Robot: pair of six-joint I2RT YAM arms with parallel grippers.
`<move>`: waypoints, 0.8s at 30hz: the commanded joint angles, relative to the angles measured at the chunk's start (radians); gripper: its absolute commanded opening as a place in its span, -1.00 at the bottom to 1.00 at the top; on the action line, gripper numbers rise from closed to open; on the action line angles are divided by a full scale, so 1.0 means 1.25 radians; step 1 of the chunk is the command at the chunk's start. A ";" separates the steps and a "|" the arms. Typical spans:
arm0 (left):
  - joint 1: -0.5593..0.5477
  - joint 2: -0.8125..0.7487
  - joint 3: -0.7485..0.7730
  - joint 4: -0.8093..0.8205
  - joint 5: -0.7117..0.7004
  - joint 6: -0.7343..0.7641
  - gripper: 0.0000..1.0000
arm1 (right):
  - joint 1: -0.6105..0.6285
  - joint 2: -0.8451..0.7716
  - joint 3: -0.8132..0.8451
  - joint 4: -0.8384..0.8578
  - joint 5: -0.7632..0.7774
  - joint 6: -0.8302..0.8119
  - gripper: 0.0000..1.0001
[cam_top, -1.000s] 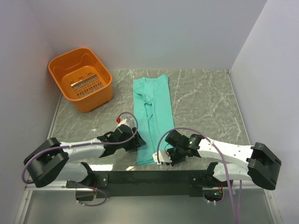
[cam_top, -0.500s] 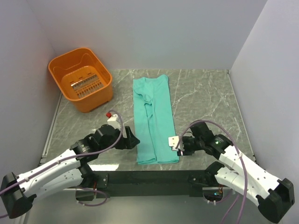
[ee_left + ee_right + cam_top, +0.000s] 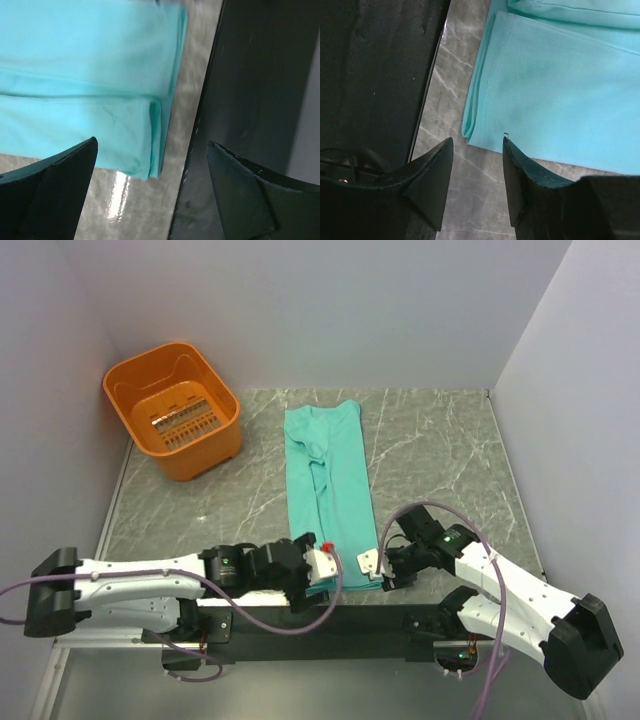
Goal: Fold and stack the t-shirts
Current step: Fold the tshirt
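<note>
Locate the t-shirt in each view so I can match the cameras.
Top external: t-shirt lies mid-table as a long strip.
Left wrist: t-shirt fills the upper left.
Right wrist: t-shirt fills the upper right.
Shared landmark: black rail beside the near hem; right side in left wrist, upper left in right wrist.
</note>
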 commanded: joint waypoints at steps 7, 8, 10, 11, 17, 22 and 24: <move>-0.038 0.112 -0.140 0.128 -0.051 0.251 0.85 | -0.003 -0.036 -0.032 0.021 -0.032 -0.049 0.03; -0.038 0.140 -0.136 0.128 -0.055 0.247 0.84 | -0.003 -0.028 -0.029 0.019 -0.032 -0.053 0.03; -0.038 0.171 -0.130 0.140 -0.071 0.258 0.78 | -0.004 -0.016 -0.029 0.024 -0.032 -0.059 0.03; -0.038 0.199 -0.125 0.148 -0.090 0.257 0.76 | -0.003 -0.011 -0.032 0.028 -0.032 -0.060 0.03; -0.038 0.217 -0.131 0.180 -0.111 0.257 0.61 | -0.004 -0.001 -0.042 0.049 -0.031 -0.065 0.03; -0.038 0.214 -0.134 0.158 -0.107 0.256 0.05 | -0.003 0.037 -0.039 0.073 -0.029 -0.056 0.02; -0.038 0.211 -0.138 0.149 -0.106 0.247 0.02 | -0.003 0.055 -0.038 0.075 -0.025 -0.055 0.03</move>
